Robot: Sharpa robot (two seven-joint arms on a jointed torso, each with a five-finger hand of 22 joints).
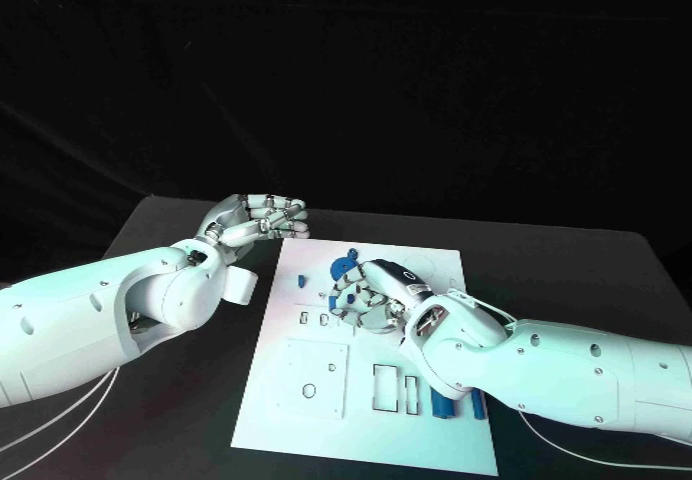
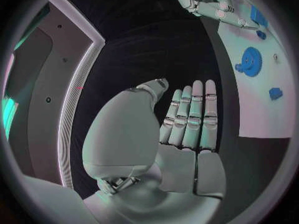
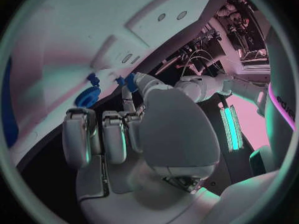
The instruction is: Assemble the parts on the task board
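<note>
the white task board (image 1: 325, 400) lies flat under the right hand (image 1: 378, 300). a blue gear (image 1: 346, 267) sits just beyond its fingers; blue bars (image 1: 444, 402) lie behind it, by the forearm.

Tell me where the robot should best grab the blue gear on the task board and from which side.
Probably by its toothed rim, coming straight down from above. The blue gear lies flat on the white task board, so only its rim and top face are free. The right hand hovers right beside it but already holds a small blue part; the left hand is off the board.
</note>
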